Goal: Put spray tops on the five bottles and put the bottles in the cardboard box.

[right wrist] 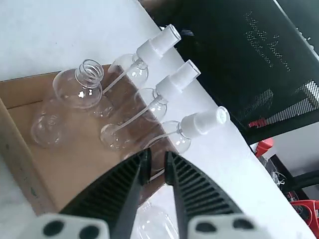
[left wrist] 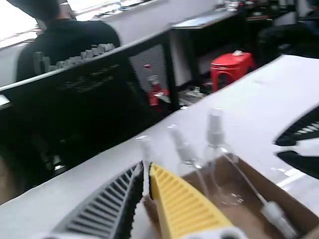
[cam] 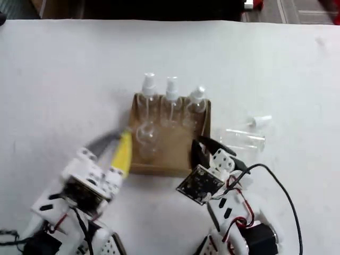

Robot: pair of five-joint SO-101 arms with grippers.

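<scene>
Box [cam: 173, 153], three capped bottles [cam: 171, 104], uncapped bottle [cam: 146, 136] inside

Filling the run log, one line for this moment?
cardboard box: three capped bottles, one uncapped bottle | table: fifth bottle, loose spray top | left gripper at box edge | right gripper open, by box

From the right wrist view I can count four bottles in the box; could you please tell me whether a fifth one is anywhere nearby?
Observer: Yes. The fifth bottle lies on its side on the table, just outside the cardboard box, on the right arm's side.
Operator: Thank you. Is there anything to cap it with?
Observer: One loose spray top lies on the table just beyond that bottle, apart from it.
Operator: And where is the other arm?
Observer: The left gripper is at the box's opposite wall, close to the uncapped bottle inside.
</scene>
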